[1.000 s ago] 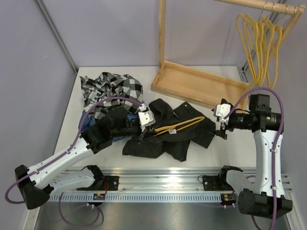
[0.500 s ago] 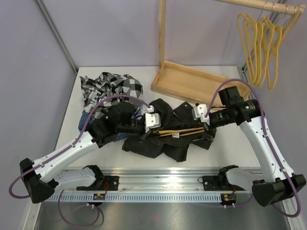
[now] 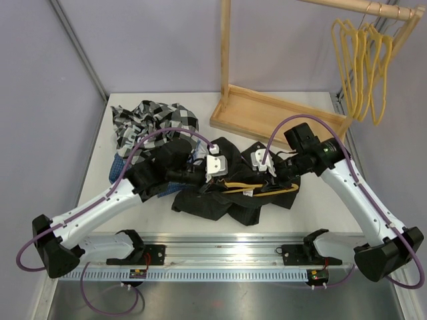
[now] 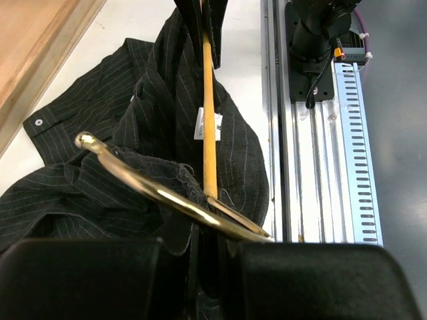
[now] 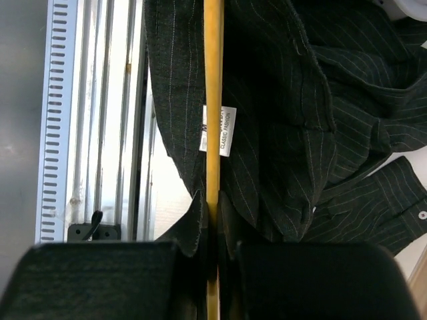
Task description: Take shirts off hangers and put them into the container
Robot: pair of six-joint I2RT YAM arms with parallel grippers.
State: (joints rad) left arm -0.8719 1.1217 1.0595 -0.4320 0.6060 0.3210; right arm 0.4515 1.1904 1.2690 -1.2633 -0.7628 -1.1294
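Note:
A black pinstriped shirt [image 3: 230, 200] lies crumpled at the table's near middle with a yellow hanger [image 3: 257, 187] still in it. My left gripper [image 3: 209, 184] is at its left end, shut on dark shirt fabric [image 4: 167, 100] just beneath the hanger's metal hook [image 4: 153, 188]. From the right, my right gripper [image 3: 269, 181] is shut on the hanger's yellow bar [image 5: 213, 100], with folds of the shirt [image 5: 280, 113] on either side. A black-and-white checked shirt [image 3: 155, 120] and a blue shirt [image 3: 117, 172] lie at the left. The container is out of view.
The wooden rack base [image 3: 280, 117] sits at the back right, its post rising at the middle. Several empty yellow hangers [image 3: 363, 60] hang from the rail at the top right. The metal rail [image 4: 313, 167] runs along the near table edge.
My right arm swung left from the table's right side to the shirt and its gripper closed on the hanger bar. The left gripper shifted slightly right, still shut.

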